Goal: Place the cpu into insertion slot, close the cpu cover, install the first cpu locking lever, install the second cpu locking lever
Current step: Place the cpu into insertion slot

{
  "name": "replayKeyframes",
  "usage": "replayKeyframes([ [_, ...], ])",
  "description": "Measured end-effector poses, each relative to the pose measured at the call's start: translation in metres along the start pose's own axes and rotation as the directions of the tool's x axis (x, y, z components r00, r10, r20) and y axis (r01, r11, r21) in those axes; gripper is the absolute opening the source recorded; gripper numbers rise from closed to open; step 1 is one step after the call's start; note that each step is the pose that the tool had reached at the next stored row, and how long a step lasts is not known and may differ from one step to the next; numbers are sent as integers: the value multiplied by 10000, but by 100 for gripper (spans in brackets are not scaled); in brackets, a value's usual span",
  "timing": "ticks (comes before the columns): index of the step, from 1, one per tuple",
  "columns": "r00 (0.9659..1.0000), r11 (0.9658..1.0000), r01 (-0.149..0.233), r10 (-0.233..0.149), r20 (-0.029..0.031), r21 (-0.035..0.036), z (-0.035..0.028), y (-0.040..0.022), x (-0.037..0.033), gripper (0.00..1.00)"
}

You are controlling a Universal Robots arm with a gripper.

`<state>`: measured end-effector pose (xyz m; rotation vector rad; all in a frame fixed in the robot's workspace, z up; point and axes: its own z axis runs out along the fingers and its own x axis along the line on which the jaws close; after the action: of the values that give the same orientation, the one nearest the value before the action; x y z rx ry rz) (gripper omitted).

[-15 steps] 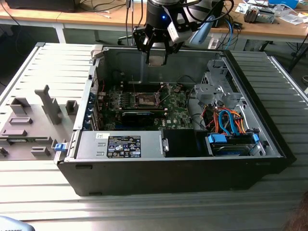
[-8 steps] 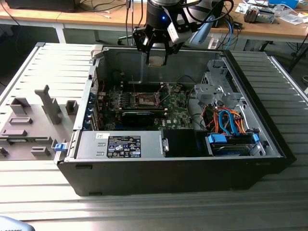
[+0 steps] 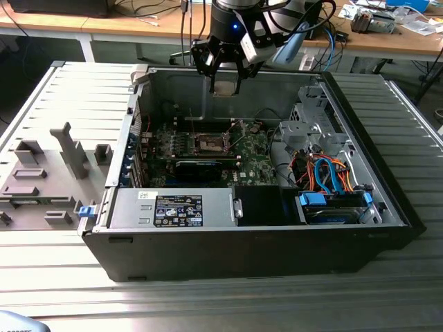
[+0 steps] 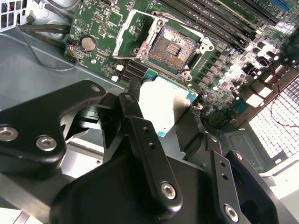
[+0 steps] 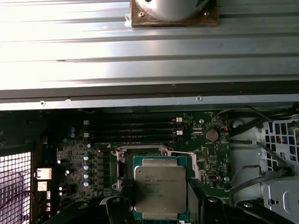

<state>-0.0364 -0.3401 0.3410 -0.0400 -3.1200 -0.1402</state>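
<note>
Pinching the cpu (image 5: 160, 188) by opposite edges in the tool (image 4: 166, 114), level and metal side up for seating, poised above the insertion slot (image 4: 175, 46) inside the computer case (image 3: 173, 256), cpu cover (image 4: 121, 33) swung back to bare the pins.

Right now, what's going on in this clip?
The arm's tool is shut on the cpu and holds it in the air over the open computer case. On the board below, the insertion slot is empty with its pin field exposed, and the cpu cover is swung open beside it. The chip is not yet seated.
</note>
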Motion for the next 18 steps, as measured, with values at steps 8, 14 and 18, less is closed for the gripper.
replayKeyframes([
  [8,10000,9989,-8,7,12,459,10,-1,0,55],
  [14,10000,9970,-9,8,21,780,25,-2,0,55],
  [18,10000,9970,-9,7,20,780,24,-3,0,55],
])
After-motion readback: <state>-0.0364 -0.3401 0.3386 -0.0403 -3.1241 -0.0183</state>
